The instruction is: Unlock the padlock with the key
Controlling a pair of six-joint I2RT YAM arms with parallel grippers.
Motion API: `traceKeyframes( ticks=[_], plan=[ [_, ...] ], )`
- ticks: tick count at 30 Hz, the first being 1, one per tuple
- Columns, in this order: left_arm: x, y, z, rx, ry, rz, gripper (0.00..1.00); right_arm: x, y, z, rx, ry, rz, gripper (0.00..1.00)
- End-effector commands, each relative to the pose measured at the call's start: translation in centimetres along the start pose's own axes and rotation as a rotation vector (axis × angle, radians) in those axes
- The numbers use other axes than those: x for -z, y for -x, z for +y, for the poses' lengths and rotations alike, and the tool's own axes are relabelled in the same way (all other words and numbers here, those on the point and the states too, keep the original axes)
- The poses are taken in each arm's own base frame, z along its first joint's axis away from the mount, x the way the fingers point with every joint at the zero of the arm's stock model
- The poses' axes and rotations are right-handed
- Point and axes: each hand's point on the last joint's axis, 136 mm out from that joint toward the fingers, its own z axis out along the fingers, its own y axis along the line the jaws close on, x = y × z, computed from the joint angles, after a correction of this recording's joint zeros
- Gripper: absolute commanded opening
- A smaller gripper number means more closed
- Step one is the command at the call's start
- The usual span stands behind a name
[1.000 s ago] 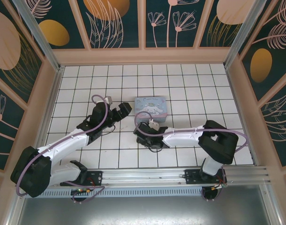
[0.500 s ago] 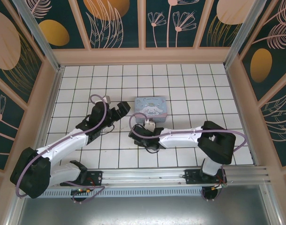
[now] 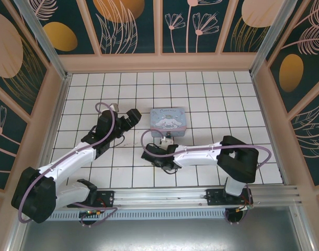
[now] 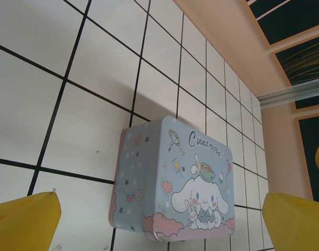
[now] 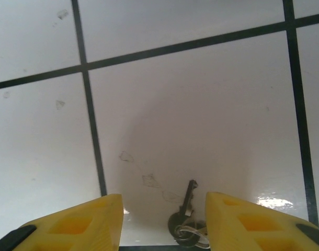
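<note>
The key (image 5: 186, 209) is small, dark-looking metal with a thin wire ring at its head. It lies flat on a white tile, its blade pointing away from the camera. My right gripper (image 5: 164, 222) is low over the floor, open, with a yellow finger on each side of the key and neither touching it. In the top view that gripper (image 3: 149, 152) sits just left of the floor's middle. My left gripper (image 3: 132, 116) is open and empty, raised and aimed at the tin box. The padlock is out of view.
A pastel blue-and-pink cartoon tin box (image 3: 169, 120) stands on the tiles behind the right gripper, and it appears large in the left wrist view (image 4: 175, 183) between the left fingers (image 4: 23, 222). Wooden walls (image 3: 159, 61) enclose the tiled floor.
The right arm has shifted slightly left, turning its gripper a little while the fingertips stayed in much the same place. The left gripper has shifted slightly towards the far wall. Both kept much the same opening.
</note>
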Motion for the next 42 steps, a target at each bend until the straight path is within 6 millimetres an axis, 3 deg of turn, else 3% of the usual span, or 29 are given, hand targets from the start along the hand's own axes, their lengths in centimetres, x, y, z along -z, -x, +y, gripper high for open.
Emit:
traceKeyframes(
  ticks=[1,14,24,29,32,42],
  plan=[
    [0.4,0.5,-0.7,-0.013,-0.016,-0.010,0.99,-0.3,-0.2,-0.7,0.008,-0.055,-0.008,0.46],
    [0.4,0.5,-0.6,-0.004,-0.020,-0.012,0.99,-1.3,-1.4,-0.6,0.093,-0.121,0.017,0.39],
    [0.3,0.6,-0.4,0.011,0.000,-0.013,0.99,-1.8,-3.1,-0.6,0.089,-0.099,0.066,0.23],
    [0.4,0.7,0.1,0.020,0.024,-0.022,0.99,-2.0,-3.4,-0.8,0.075,-0.084,0.072,0.10],
    [0.6,0.8,0.3,0.024,0.029,-0.032,0.99,-2.0,-3.2,-0.7,0.055,-0.054,0.075,0.00],
    [0.4,-0.2,2.0,0.049,0.055,-0.017,0.99,-0.1,-1.2,-0.2,-0.030,0.118,0.002,0.00]
  ],
)
